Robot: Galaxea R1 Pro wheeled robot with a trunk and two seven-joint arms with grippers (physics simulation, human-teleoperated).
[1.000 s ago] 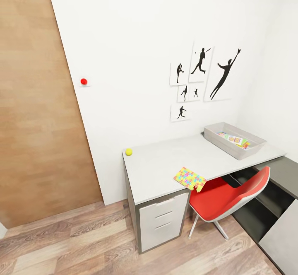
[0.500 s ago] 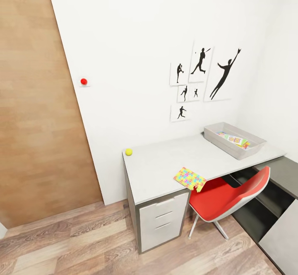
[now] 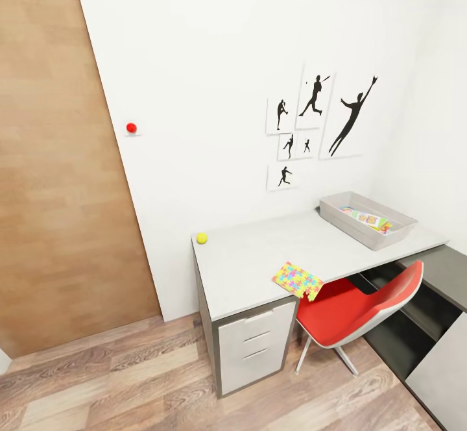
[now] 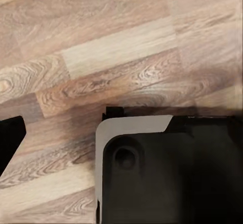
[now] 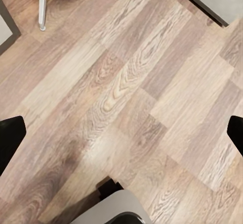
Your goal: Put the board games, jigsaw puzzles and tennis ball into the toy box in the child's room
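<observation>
The table [image 3: 259, 256] stands against the white wall of the child's room. The tennis ball [image 3: 202, 238] rests at its far left corner. One jigsaw puzzle [image 3: 298, 280] lies at the front edge, partly overhanging above the chair. The toy box [image 3: 363, 236] sits at the table's right end with flat colourful pieces [image 3: 368, 219] inside; whether they are board games or a puzzle is too small to tell. My left gripper [image 4: 121, 143] and my right gripper [image 5: 121, 138] both hang over the wood floor, open and holding nothing.
A red chair [image 3: 363, 307] is tucked under the table by the white drawer cabinet [image 3: 253, 346]. The dark top [image 3: 447, 272] and pale front [image 3: 441, 372] of what looks like a low cabinet fill the lower right edge. A wooden door [image 3: 58, 158] is on the left.
</observation>
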